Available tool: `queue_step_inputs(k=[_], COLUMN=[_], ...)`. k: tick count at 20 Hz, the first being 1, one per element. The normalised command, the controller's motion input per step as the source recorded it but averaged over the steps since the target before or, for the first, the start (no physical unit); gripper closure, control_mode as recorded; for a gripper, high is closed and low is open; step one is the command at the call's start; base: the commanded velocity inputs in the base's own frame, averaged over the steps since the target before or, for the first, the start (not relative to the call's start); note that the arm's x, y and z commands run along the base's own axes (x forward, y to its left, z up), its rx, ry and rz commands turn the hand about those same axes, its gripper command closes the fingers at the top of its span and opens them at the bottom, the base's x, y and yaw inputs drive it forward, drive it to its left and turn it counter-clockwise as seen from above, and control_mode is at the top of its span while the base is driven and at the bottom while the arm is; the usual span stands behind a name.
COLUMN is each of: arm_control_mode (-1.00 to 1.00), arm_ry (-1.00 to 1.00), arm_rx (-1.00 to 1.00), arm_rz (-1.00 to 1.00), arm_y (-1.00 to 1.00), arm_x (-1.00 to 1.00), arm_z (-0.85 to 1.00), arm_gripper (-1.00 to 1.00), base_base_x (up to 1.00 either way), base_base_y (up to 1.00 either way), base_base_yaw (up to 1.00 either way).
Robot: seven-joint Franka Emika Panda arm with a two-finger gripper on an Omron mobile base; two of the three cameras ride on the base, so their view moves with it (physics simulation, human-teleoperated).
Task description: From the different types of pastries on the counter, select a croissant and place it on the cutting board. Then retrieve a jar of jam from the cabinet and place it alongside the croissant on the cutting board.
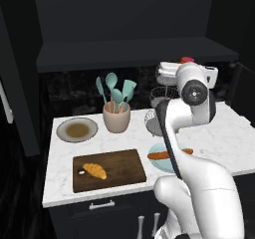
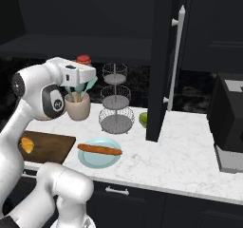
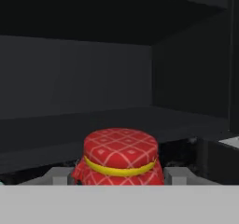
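Gripper: the gripper [image 3: 120, 178] is raised at the level of the cabinet shelf, its hand level and pointing toward the back wall; the jar sits between the two fingers, which flank it on either side. Whether the pads press the jar or merely bracket it cannot be told.
Jar of jam: the jar of jam [image 3: 120, 157] shows a red chequered cloth top tied with a yellow band; from the base cameras its red top [image 1: 188, 60] peeks just above the white hand, in front of the shelf edge.
Cabinet: the cabinet [image 3: 93, 78] is open and black, with its dark shelf [image 1: 124, 54] running above the counter; the jar is at the shelf's front, and whether it touches the shelf is unclear.
Croissant: the croissant [image 1: 94, 171] lies on the cutting board [image 1: 124, 171], near its left end beside the pale hole.
Counter: the counter [image 2: 190, 160] carries the board at the front left.
Stick pastry: the long stick pastry [image 2: 99, 149] lies across a light blue plate [image 2: 95, 161], right of the board.
Other items: a beige cup of teal utensils [image 1: 117, 114] stands behind the board, a grey plate [image 1: 77, 130] to its left, and a tiered wire stand [image 2: 114, 101] to its right.
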Motion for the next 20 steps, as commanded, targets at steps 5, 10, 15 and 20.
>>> queue_step_inputs(k=[5, 10, 15, 20], arm_control_mode=[-1.00, -1.00, -1.00, -1.00], arm_ry=[0.00, 0.00, 0.00, 0.00], arm_rx=[0.01, 0.00, 0.00, 0.00], arm_rz=[-0.30, -0.28, -0.15, -0.03], arm_y=[0.40, 0.24, 0.51, 0.58], arm_x=[-0.71, -0.61, -0.22, -0.07], arm_z=[-0.18, -0.44, -0.51, -0.50], arm_gripper=[1.00, 1.00, 1.00, 1.00], base_base_x=[0.00, 0.00, 0.00, 0.00], base_base_y=[0.00, 0.00, 0.00, 0.00], base_base_yaw=[0.00, 0.00, 0.00, 0.00])
